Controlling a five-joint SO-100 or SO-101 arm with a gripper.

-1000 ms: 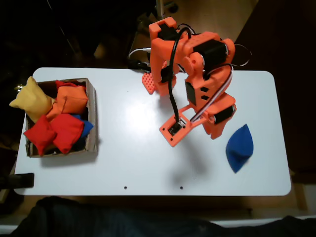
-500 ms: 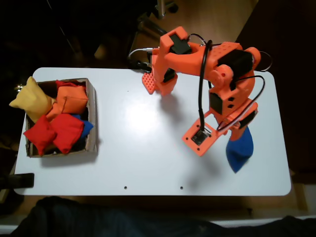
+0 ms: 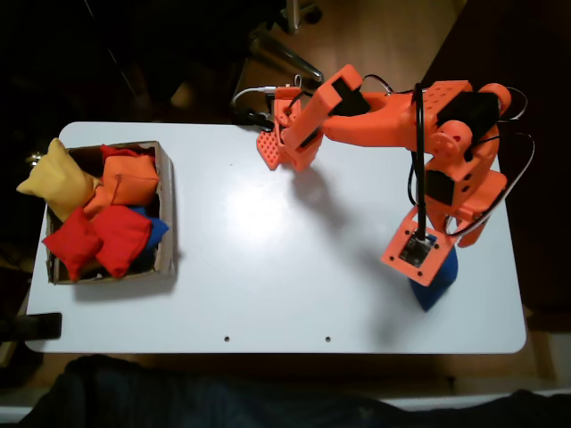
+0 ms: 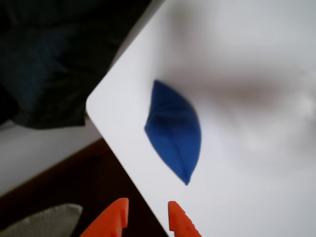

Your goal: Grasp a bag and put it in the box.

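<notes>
The bag point(image 3: 436, 287) is a royal-blue beanbag lying on the white table near its right front corner in the fixed view. The orange arm point(image 3: 393, 116) reaches out over it, and the wrist plate point(image 3: 417, 250) covers the bag's upper part. In the wrist view the bag point(image 4: 175, 131) lies leaf-shaped close to the table's corner, a little ahead of my gripper point(image 4: 148, 219). The gripper's two orange fingertips point(image 4: 118, 217) stand slightly apart with nothing between them. The box point(image 3: 167, 209) is brown cardboard and sits at the table's far left.
The box holds red point(image 3: 98, 239), orange point(image 3: 125, 178) and blue point(image 3: 153, 230) beanbags, and a yellow one point(image 3: 53, 178) hangs over its left rim. The table edge point(image 4: 98, 123) runs close beside the bag, with dark floor beyond it.
The arm has swung from the table's middle to the right and now hangs over the blue bag, covering its top. The bag and box have not moved.
</notes>
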